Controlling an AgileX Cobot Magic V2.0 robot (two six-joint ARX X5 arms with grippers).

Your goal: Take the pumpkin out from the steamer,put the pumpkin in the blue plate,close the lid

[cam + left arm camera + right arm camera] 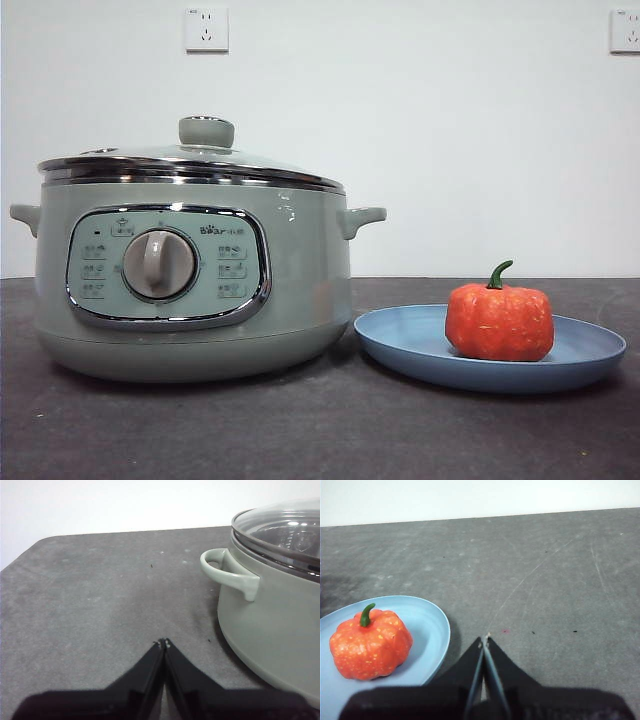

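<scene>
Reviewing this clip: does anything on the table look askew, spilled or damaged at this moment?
Nothing stands out. The lid sits level on the steamer, the pumpkin stands upright on the blue plate beside it, and nothing is spilled. Both grippers, left and right, hang shut and empty over the table.

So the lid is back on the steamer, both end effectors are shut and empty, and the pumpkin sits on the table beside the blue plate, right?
Not quite: the pumpkin sits on the blue plate, not beside it, as the front and right wrist views show. The lid is on the steamer, and both end effectors, left and right, are shut and empty.
</scene>
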